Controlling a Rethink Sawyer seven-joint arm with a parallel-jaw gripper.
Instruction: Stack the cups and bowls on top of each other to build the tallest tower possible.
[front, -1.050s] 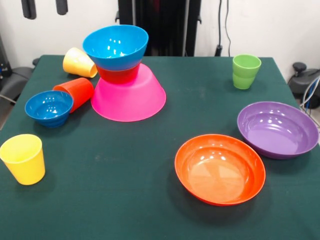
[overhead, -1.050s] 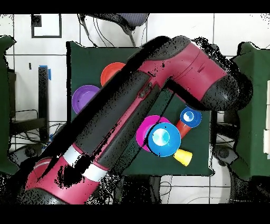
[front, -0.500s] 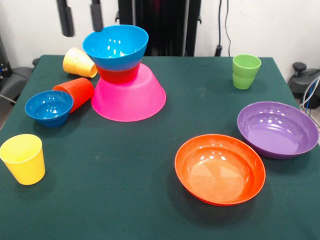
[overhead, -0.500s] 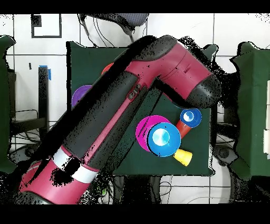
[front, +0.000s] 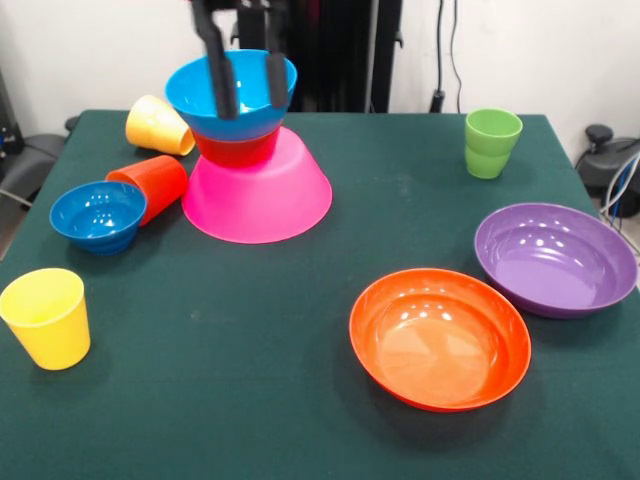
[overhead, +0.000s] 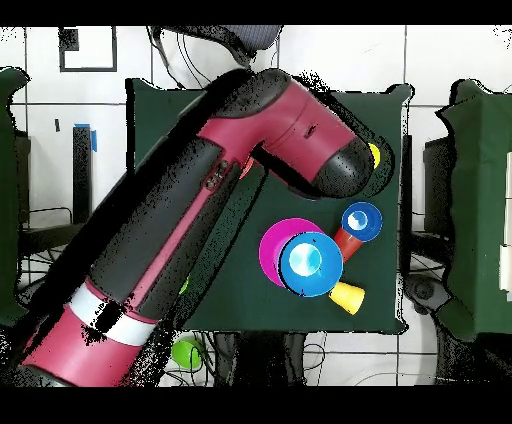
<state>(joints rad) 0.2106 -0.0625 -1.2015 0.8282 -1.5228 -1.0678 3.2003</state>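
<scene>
The claw (front: 248, 88) hangs wide open in front of the blue bowl (front: 232, 93) topping the tower (front: 256, 180), pink bowl (front: 258, 195) at the bottom on the green surface (front: 250, 330).

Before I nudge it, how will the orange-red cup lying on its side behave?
The orange-red cup lies on its side, so it may roll, curving because it tapers. The small blue bowl seems to touch it and could block or shift. Its glossy plastic probably slips against the pincer.
</scene>
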